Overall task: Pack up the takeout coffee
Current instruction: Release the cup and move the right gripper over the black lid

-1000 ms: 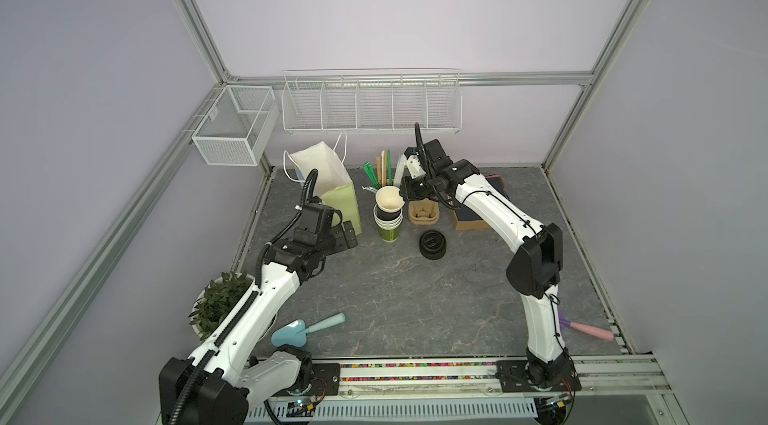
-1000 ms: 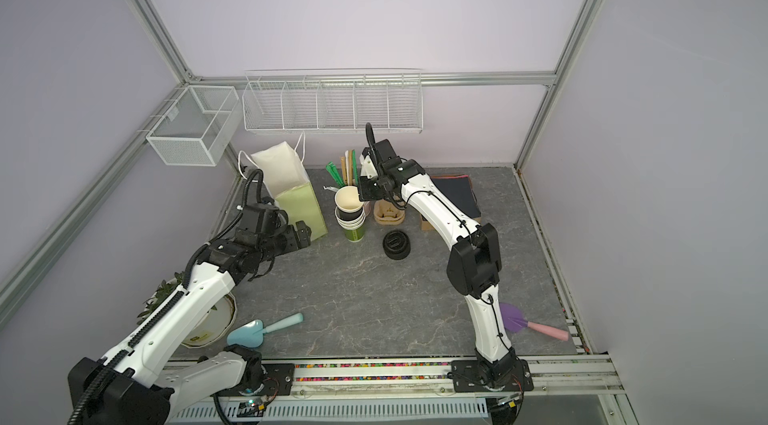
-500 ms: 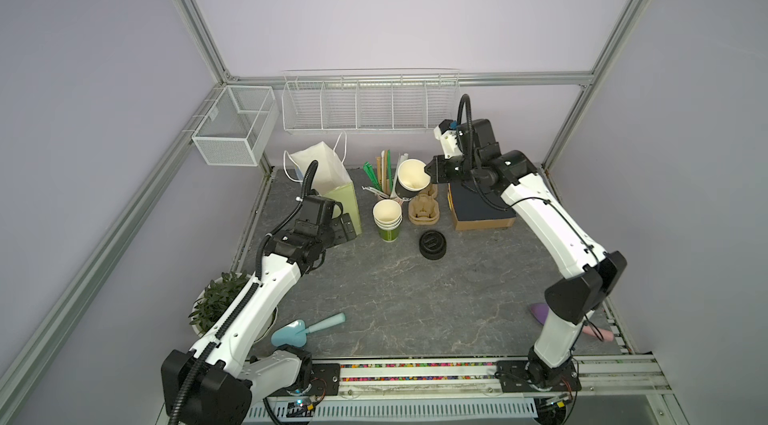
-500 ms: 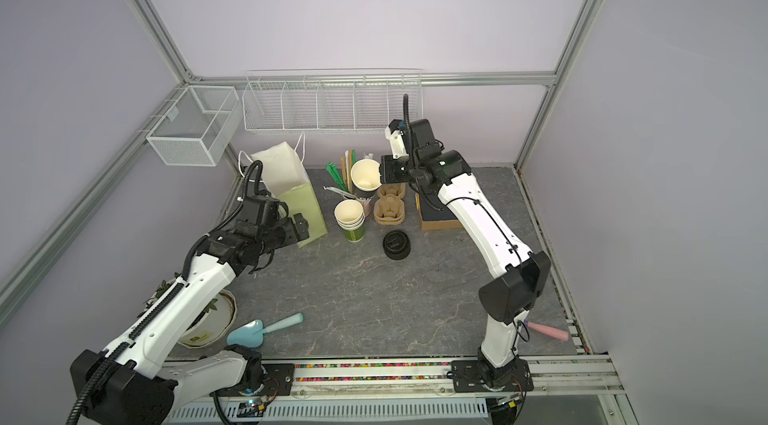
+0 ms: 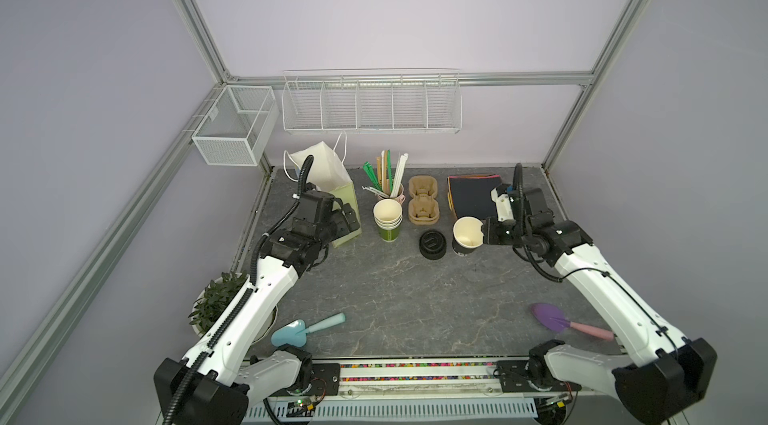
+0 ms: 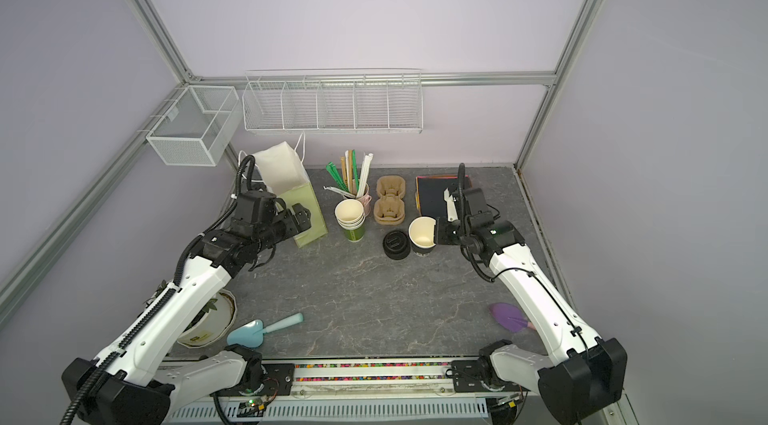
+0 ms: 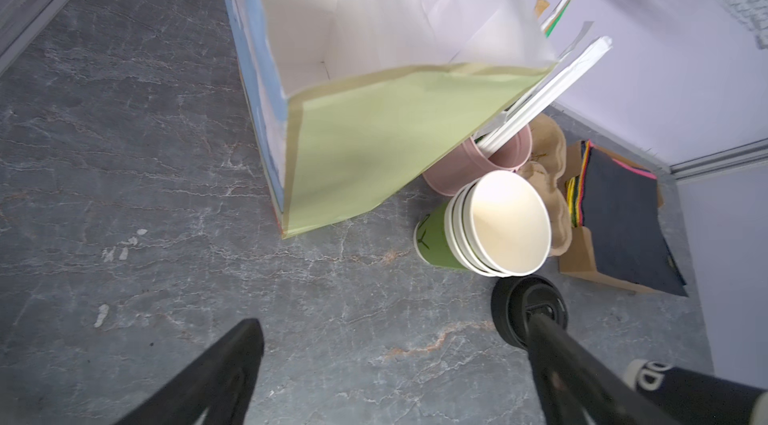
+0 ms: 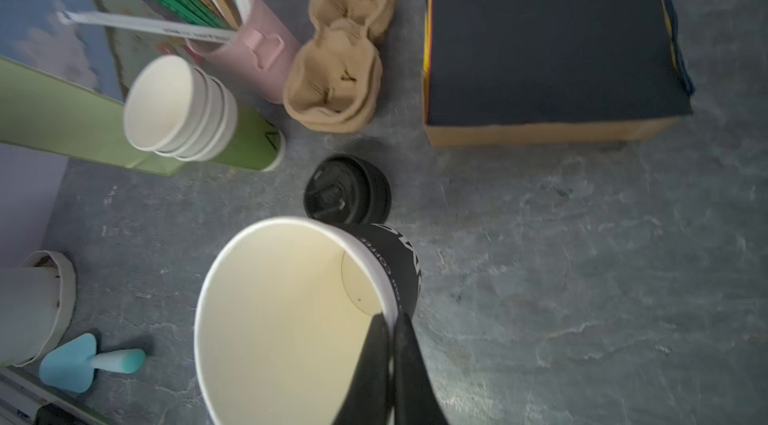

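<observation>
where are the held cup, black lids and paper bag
held cup point(image 5: 466, 231), in a top view, cream inside wall
black lids point(image 5: 432, 243), in a top view, top lid of the pile
paper bag point(image 7: 374, 144), left wrist view, green front panel

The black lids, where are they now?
In both top views the black lids sit on the table just in front of the cup carriers, between the stack of green cups and the cup pinched by the right gripper.

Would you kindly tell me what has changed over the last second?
The right gripper, jaws shut on the rim of a paper cup, carried it off the cup stack, rightward and down beside the black lids. The left gripper, open by the bag, the stack and the lids stayed roughly put.
</observation>
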Controlling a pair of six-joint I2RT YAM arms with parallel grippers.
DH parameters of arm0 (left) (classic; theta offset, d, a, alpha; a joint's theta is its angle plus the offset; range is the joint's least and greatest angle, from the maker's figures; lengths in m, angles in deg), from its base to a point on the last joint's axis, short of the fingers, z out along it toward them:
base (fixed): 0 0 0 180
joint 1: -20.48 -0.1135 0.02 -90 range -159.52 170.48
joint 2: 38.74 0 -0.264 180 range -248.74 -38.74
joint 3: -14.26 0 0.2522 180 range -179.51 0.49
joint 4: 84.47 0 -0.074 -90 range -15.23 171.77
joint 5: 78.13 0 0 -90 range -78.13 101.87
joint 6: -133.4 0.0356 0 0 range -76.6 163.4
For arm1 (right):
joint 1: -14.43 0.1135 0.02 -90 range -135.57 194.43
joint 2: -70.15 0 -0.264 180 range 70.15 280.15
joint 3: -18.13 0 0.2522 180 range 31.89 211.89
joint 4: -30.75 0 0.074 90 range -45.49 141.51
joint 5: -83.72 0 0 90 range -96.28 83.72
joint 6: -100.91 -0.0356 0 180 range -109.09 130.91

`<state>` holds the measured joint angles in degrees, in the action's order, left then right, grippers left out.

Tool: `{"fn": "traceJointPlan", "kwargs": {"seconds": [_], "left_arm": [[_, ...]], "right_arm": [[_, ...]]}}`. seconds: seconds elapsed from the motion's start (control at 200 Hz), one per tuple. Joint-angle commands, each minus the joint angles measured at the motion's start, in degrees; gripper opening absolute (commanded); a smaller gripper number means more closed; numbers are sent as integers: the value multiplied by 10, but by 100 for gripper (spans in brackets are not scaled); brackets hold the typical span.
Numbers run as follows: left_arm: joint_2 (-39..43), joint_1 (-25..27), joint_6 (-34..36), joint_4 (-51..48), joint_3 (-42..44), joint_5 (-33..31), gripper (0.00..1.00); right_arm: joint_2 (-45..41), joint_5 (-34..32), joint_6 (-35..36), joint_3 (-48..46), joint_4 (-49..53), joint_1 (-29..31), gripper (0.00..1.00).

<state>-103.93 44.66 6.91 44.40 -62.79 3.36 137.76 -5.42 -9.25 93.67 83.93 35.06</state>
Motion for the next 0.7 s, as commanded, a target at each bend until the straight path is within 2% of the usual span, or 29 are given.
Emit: {"fn": "traceJointPlan", "kwargs": {"seconds": [0.0, 0.215, 0.56, 0.645, 0.7], "left_arm": [[3, 10, -20, 21, 11, 10, 99], [-9, 61, -5, 25, 14, -49, 99], [-12, 63, -4, 32, 19, -57, 99], [-15, 62, -4, 34, 22, -60, 99], [-17, 62, -3, 33, 21, -60, 99]], "right_arm": [[-29, -11, -21, -60, -28, -5, 7], [-36, -25, -42, -145, -57, -13, 6], [-11, -36, -52, -173, -81, -20, 6], [-15, -38, -56, -176, -84, -20, 13], [-18, -37, -56, -175, -82, -20, 14]]}}
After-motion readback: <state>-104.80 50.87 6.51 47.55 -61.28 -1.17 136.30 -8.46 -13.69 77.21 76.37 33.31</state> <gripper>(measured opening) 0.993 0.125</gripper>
